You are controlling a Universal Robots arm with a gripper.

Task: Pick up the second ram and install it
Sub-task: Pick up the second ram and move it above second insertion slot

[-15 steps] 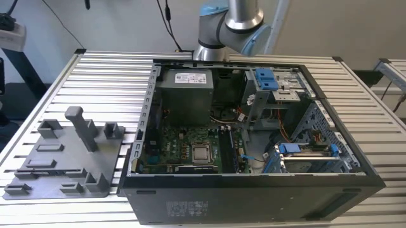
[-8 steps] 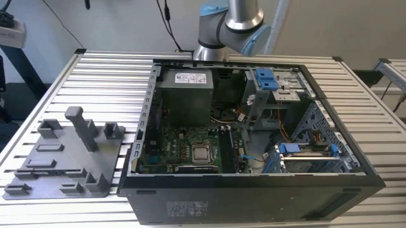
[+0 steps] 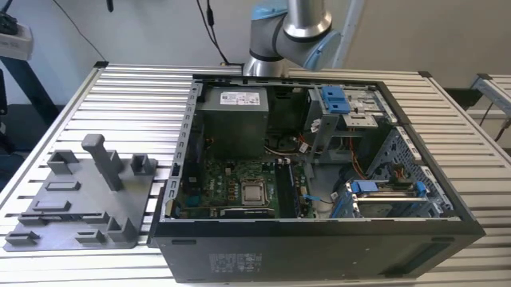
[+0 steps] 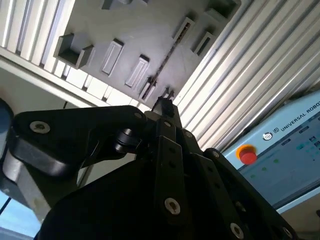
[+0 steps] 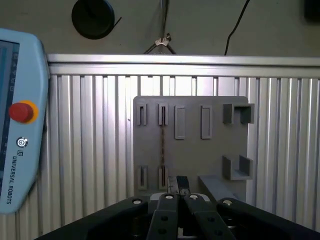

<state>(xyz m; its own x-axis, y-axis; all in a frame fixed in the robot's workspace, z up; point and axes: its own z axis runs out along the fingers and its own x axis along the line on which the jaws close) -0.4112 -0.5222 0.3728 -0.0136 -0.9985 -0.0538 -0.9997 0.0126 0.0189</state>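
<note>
Starting at the exterior view's left: grey tray (image 3: 80, 200) flat on the slatted table (image 3: 136, 101), posts (image 3: 100, 158) upright. Across to the open case (image 3: 319, 254), side panel off, motherboard (image 3: 231, 185) exposed, blue clips (image 3: 339, 98) up by the drive bays. Behind it, arm (image 3: 300, 24) rising out of the top of the frame.

Over to the first wrist view: pendant (image 5: 15, 160) with its red button (image 5: 21, 111), then the tray, looked down on from above. And there, the ram (image 5: 162, 145), seen edge-on as a thin dark line, standing in the tray with each end in a slot (image 5: 162, 114). Next along, gripper (image 5: 178, 186): black fingers (image 5: 172, 187) drawn narrow, close together, nothing between them, hanging above the tray's edge and apart from the ram.

Much the same in the second wrist view: ram (image 4: 167, 57) a thin blade upright in the tray (image 4: 140, 30), fingertips (image 4: 162, 105) lined up with one end of it, pressed close and empty. Further over, pendant (image 4: 290, 145) and red button (image 4: 247, 155) beyond the slats.
</note>
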